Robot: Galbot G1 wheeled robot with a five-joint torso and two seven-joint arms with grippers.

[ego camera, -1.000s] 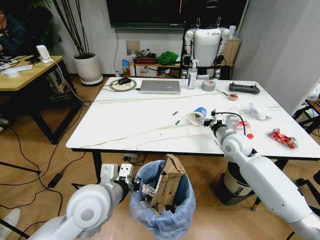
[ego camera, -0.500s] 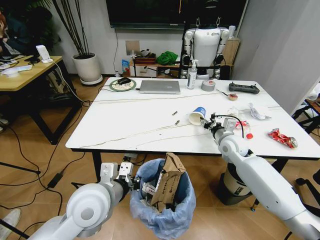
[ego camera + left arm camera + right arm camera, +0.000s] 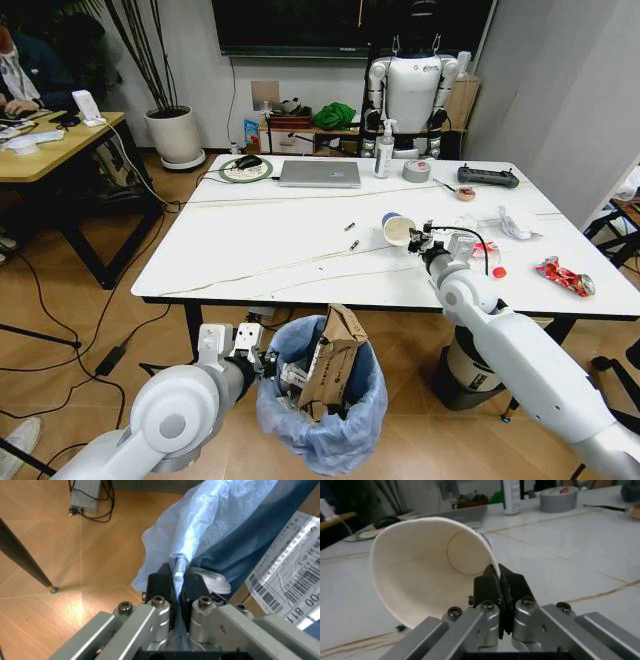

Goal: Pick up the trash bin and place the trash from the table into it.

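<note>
Right claw (image 3: 419, 240) clamped on wall of paper cup (image 3: 398, 229), cup lifted over white surface (image 3: 270, 250), mouth facing claw. Left claw (image 3: 268, 368) pinched on bag-lined rim of trash bin (image 3: 322, 425), below surface edge; brown cardboard (image 3: 335, 362) inside bin just beyond claw.

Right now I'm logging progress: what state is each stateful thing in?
Trash bin: bag-lined, holding cardboard, rim clamped.
Left end effector: shut on the bin's rim.
Paper cup: empty, tilted, wall pinched.
Right end effector: shut on the cup.
Laptop: closed.
Red wrapper: crumpled, on the table.
</note>
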